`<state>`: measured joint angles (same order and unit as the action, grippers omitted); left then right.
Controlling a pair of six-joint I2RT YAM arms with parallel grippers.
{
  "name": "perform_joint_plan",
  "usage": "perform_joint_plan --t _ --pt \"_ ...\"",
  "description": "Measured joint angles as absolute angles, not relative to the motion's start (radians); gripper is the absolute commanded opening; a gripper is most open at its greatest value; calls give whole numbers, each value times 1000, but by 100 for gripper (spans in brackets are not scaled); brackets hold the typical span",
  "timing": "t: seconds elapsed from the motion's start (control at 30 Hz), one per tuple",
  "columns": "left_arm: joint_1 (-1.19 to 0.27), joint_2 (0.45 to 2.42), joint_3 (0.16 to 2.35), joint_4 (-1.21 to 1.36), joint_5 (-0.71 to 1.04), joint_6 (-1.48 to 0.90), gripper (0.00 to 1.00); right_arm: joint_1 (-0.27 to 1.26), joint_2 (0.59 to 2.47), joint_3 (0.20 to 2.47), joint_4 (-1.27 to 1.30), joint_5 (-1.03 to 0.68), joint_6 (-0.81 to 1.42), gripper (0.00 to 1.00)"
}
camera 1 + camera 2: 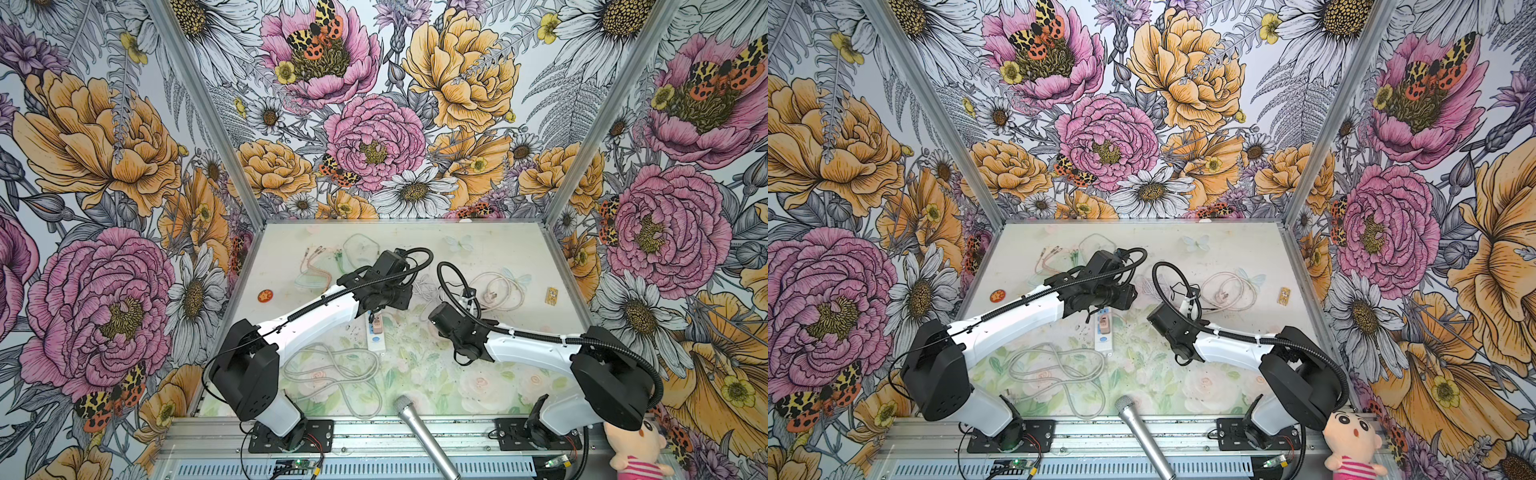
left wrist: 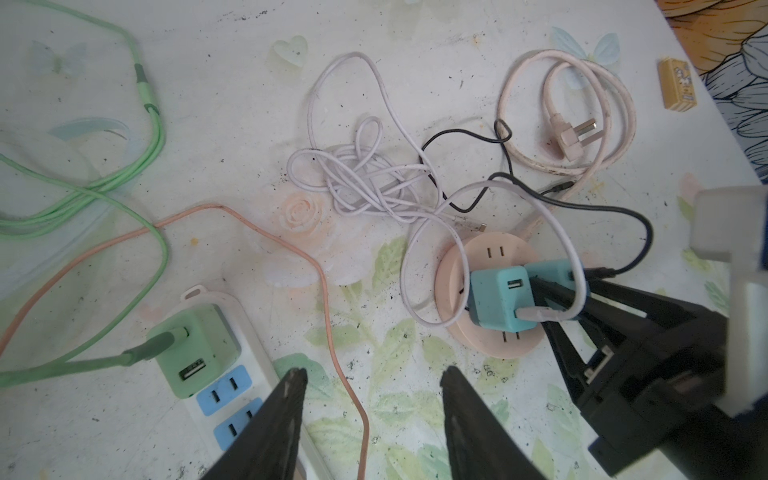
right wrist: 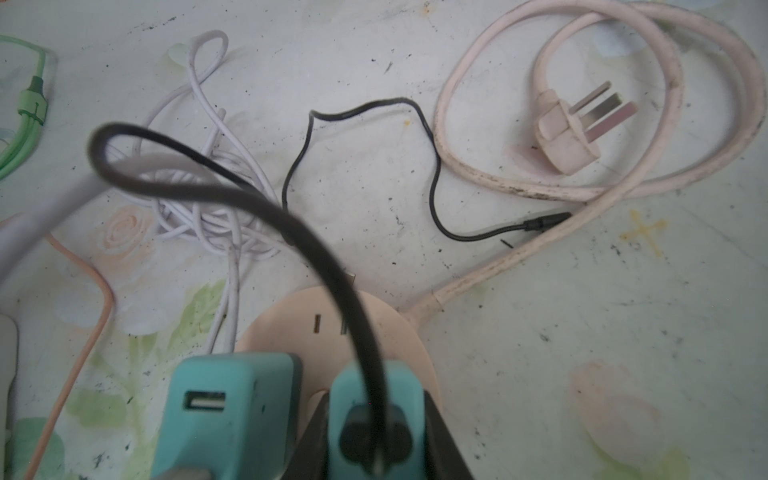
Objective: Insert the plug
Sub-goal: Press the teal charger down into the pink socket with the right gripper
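Teal plug, a small cube with a black cable running out of it, sits over a round pink socket on a flower-printed table. The right gripper is partly closed around it, with one dark finger pressed to each side. Whether the prongs are in the slots cannot be seen. In the left wrist view the plug is touching a second teal charger, which stands on the socket with a white cable plugged into it.

The left gripper hangs well to one side of the socket, its jaws wide apart and holding nothing. A thin orange cable lies on the table below the gap. Farther from the socket on that side lies a white power strip with a green charger plugged into it. Beyond the socket a pink cord coils around a three-pin plug. A tangle of white cable lies near the socket.
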<state>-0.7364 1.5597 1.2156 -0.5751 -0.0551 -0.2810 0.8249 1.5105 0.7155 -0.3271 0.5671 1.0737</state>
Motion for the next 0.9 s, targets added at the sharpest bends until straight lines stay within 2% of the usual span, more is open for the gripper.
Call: perform_joint_plan --t 0.27,0.53,0.73,0.9 --pt "-736 1560 1216 -575 -55 -281 56 825 1504 710 -323 561 1080 18" --pt "-736 1550 1216 -575 -56 -281 55 825 1491 701 -319 553 1083 25" --pt "-735 1550 1216 -574 -56 -281 56 823 1471 694 -348 487 1089 36" --pt "-735 1549 1216 -572 -56 -281 56 830 1453 694 -424 466 1083 37"
